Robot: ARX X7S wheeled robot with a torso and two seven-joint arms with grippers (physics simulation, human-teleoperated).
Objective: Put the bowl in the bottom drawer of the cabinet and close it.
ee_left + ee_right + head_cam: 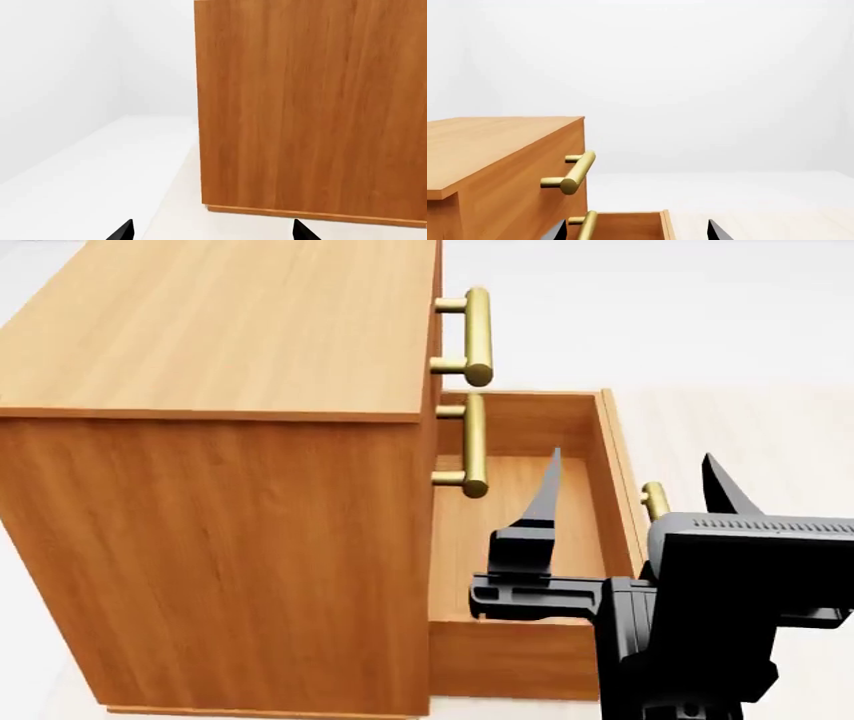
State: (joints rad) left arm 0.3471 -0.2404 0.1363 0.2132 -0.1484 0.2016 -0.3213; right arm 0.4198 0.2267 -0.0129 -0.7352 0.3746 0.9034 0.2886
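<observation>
Bottom drawer [527, 530]: pulled out, interior bare as far as visible. Bowl: not seen. Right end effector [627, 490]: spread, empty, above the drawer. Left end effector [212, 231]: spread, empty. Closing is best deferred.

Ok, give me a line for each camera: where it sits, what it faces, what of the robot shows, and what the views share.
Left wrist: on the left arm, facing the cabinet side panel; two pincer tips show.
Head: above, looking down on the open bottom drawer; the right pincer, open, hangs over the drawer front.
Right wrist: on the right arm, looking along the cabinet front past a brass handle; pincer tips show.
Shared: all three see the cabinet.
</observation>
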